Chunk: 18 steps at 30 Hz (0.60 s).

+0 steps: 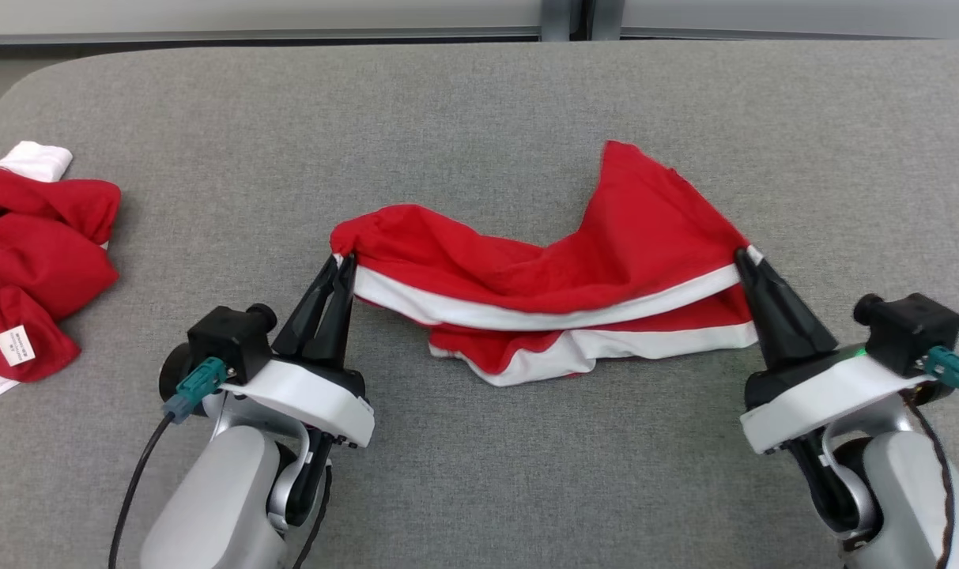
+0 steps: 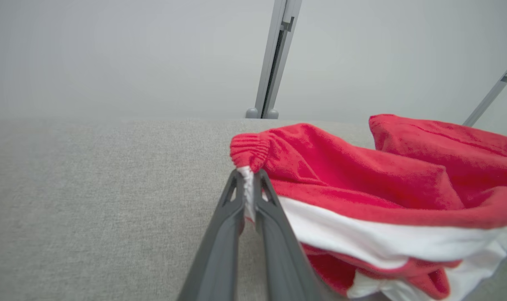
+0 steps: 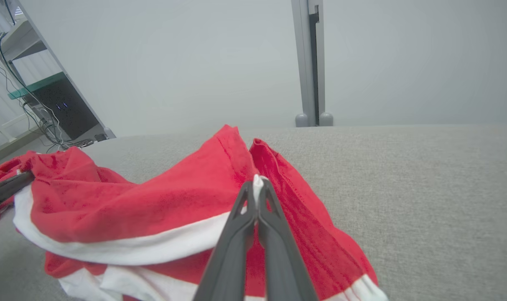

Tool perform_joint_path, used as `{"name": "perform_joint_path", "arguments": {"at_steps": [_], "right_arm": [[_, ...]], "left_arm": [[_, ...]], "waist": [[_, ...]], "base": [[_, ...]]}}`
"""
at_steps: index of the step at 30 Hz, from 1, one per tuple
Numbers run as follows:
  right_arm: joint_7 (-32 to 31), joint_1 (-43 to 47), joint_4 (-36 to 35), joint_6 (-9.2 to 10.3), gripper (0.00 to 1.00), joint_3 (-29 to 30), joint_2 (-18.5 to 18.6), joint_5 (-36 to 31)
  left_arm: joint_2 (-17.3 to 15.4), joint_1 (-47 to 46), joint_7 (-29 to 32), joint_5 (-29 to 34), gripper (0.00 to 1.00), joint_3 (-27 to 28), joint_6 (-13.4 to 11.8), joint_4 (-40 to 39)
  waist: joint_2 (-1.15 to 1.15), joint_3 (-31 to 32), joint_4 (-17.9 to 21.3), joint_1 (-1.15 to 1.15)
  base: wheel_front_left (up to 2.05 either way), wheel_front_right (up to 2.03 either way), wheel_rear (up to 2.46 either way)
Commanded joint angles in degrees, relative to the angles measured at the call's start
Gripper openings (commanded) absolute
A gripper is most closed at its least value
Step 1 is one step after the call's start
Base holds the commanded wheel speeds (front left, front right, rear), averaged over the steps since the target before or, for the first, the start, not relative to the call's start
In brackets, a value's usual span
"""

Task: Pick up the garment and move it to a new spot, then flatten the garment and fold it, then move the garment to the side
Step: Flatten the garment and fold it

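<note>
Nearest the robot, the left pincer (image 1: 343, 265) is clamped on the left end of the garment (image 1: 574, 261). Its two dark fingers pinch the white band just below a gathered red corner. The right pincer (image 1: 744, 257) is clamped on the garment's right end, also on the white band. Between the two, the held edge of the red garment runs in a shallow curve. Below it a rumpled layer of red and white spills towards the robot and lies on the grey counter (image 1: 479, 474). Beyond the held edge, the red cloth of the garment's right half rises to a peak pointing away from the robot. Well to the left of the garment, and apart from it, lies a second red cloth (image 1: 36, 253), crumpled, with a white label (image 1: 14, 345) on its near part and white fabric at its far end. Far behind the garment, past the counter's back edge, stands a grey post (image 1: 562, 20).
</note>
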State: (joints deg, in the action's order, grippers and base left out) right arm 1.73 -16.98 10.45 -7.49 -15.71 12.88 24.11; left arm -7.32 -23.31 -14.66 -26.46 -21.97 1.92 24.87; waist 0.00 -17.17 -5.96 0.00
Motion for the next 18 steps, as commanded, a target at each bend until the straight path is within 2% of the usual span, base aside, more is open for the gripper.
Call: {"name": "perform_joint_path", "arguments": {"at_steps": [1, 9, 13, 18], "right_arm": [[0.8, 0.5, -1.5, 0.00, 0.00, 0.9, 0.8, -0.6], [1.6, -0.3, -14.8, 0.00, 0.00, 8.5, 1.1, -4.4], [-0.2, -1.4, -22.1, 0.00, 0.00, 13.3, 1.1, -6.7], [-3.9, -2.7, -28.0, 0.00, 0.00, 16.7, 1.0, -8.0]], "left_arm": [[-0.6, 0.5, -0.3, 0.3, 0.00, 0.5, -0.5, -2.1], [-4.0, -0.1, 3.1, 2.9, 0.00, 0.1, -2.6, -19.0], [-4.4, -2.7, 5.5, 4.3, 0.00, -0.1, -3.8, -27.7], [-5.1, -5.5, 8.5, 5.2, 0.00, 0.0, -4.9, -34.7]], "waist": [[0.00, 0.6, 0.4, 0.00], [0.00, 3.8, 2.6, 0.00], [0.00, 5.5, 3.5, 0.00], [0.00, 7.5, 4.6, 0.00]], "base": [[0.00, 0.00, 0.00], [0.00, 0.00, 0.00], [0.00, 0.00, 0.00], [0.00, 0.00, 0.00]]}}
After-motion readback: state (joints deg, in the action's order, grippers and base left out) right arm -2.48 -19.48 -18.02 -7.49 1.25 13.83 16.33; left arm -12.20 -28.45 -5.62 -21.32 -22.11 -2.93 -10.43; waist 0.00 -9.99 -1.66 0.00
